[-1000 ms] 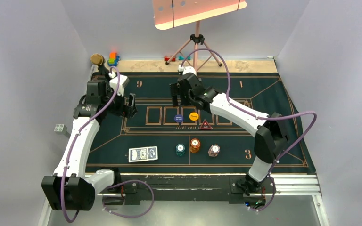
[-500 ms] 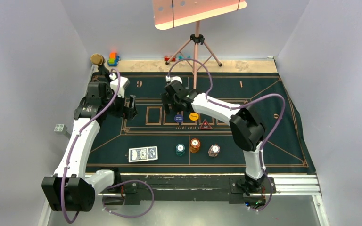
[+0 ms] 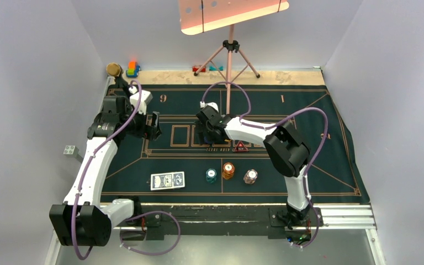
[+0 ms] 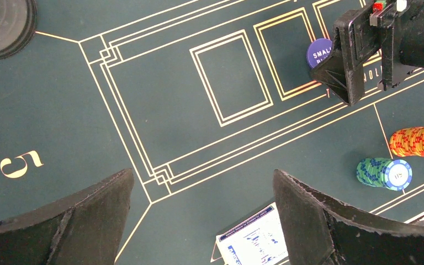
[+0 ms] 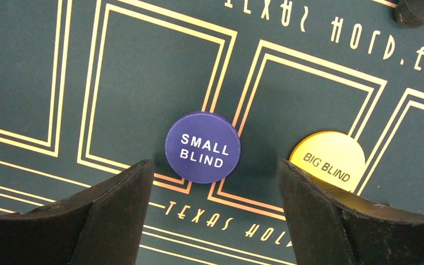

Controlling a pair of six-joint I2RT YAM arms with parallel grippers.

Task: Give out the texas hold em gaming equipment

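The dark blue "small blind" disc (image 5: 202,147) and the yellow "big blind" disc (image 5: 328,163) lie side by side on the green felt mat (image 3: 309,110). My right gripper (image 5: 215,171) is open just above them, with the blue disc at the gap between its jaws and its right finger overlapping the yellow disc's edge. In the top view the right gripper (image 3: 210,132) hides both discs. The red-black triangular marker (image 3: 240,147) lies beside it. Blue-backed cards (image 3: 167,180) and teal (image 3: 211,175), orange (image 3: 228,170) and pinkish-white (image 3: 250,176) chip stacks sit near the front. My left gripper (image 3: 153,126) is open and empty.
A tripod (image 3: 230,55) holding a pink board stands at the back centre. A gold-topped black stand (image 3: 113,69) and bright toy blocks (image 3: 132,68) sit at the back left corner. The left wrist view shows the right gripper (image 4: 359,55) beside the blue disc (image 4: 319,52).
My right gripper has moved toward the near side, coming down over the blue and yellow discs, and its elbow has swung left. The left arm has not moved.
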